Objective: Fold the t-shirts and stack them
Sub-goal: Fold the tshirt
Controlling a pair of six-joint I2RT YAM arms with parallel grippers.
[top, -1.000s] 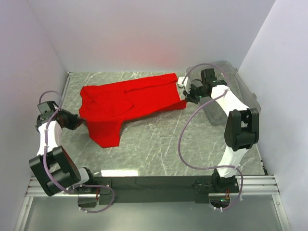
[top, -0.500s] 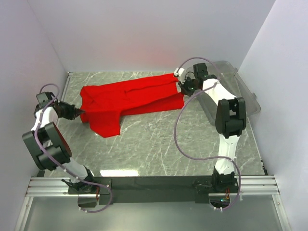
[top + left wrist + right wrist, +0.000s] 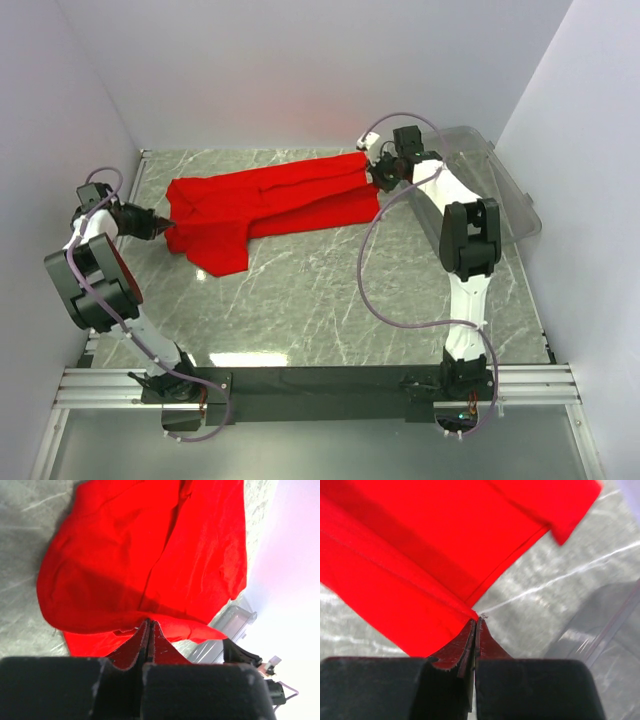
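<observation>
The whole table is seen by the top camera from high above its near edge, and the view is tilted down toward the far wall. The left wrist camera is held very near the red t-shirt and is directed across the cloth toward the clear bin. The right wrist camera is placed equally near, at the opposite end. The t-shirt is shared by all three views.

The left claw has its two dark fingers pressed together on the near edge of the red t-shirt, with a fold of cloth pinched at their tips. The t-shirt spreads away from that pinch, creased along its middle. Grey marbled desk shows beside the t-shirt at the view's left, and a clear plastic bin sits just past the t-shirt's opposite edge
</observation>
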